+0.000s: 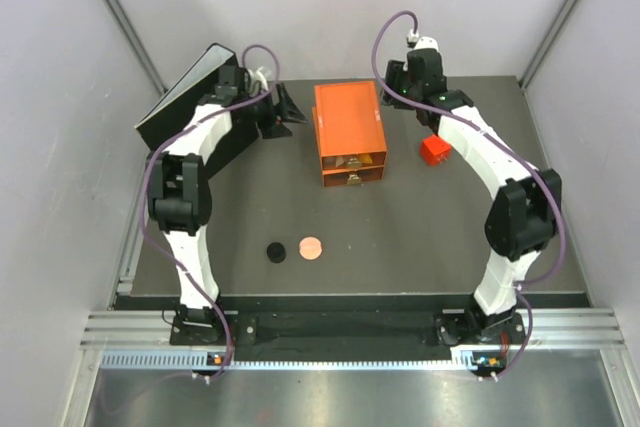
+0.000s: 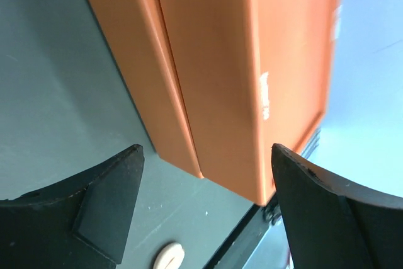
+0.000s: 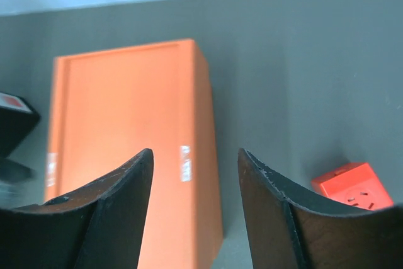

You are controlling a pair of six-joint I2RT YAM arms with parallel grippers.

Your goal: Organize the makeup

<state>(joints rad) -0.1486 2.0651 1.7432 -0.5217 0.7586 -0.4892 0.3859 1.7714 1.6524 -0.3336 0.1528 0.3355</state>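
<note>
A black round disc (image 1: 276, 251) and a pinkish-copper round disc (image 1: 311, 247) lie side by side on the dark mat, near the front. Small tan items (image 1: 351, 161) show in the two front drawers of the orange box (image 1: 349, 122), which are shut. The tubes are not clearly in view. My left gripper (image 1: 288, 112) is open and empty just left of the box's back end; the box side fills the left wrist view (image 2: 239, 61). My right gripper (image 1: 398, 85) is open and empty behind the box's right back corner, which shows in the right wrist view (image 3: 132, 143).
A small red cube (image 1: 435, 150) sits right of the orange box and shows in the right wrist view (image 3: 349, 184). A black flat case (image 1: 185, 97) leans at the back left. The pinkish-copper disc shows at the bottom of the left wrist view.
</note>
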